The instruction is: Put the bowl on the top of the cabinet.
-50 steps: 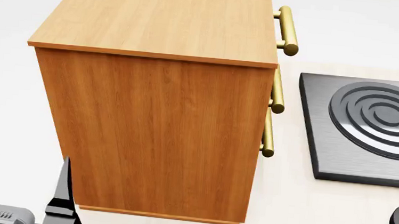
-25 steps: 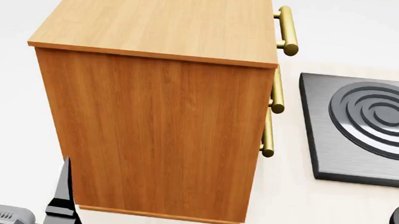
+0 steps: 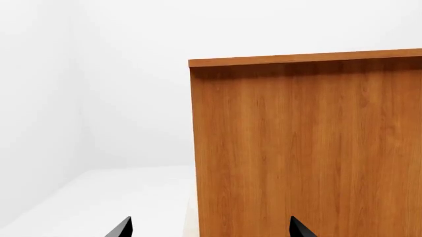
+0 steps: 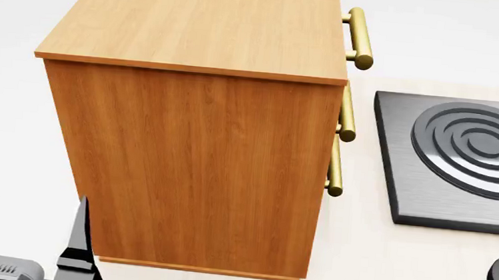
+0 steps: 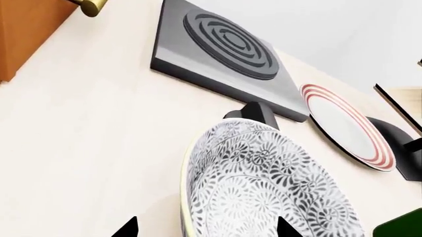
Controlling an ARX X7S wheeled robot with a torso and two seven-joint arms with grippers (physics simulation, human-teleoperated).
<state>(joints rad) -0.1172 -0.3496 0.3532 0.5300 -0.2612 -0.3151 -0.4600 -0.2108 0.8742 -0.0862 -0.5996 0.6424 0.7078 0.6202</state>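
Nothing moved since earlier frame. Bowl (image 5: 264,187) on worktop (image 5: 86,148), near edge, between right claw (image 5: 204,228) tips (open wide, not gripping). Left claw (image 4: 25,219) open, idle. Risk: shallow rim grip, bowl slips before cabinet (image 4: 198,109) top.

Off to my right there's a dark grey hotplate (image 4: 461,163) with raised concentric rings sitting on the pale countertop (image 4: 374,257). Just past it lies a red-striped white plate (image 5: 346,126), flat on the counter.
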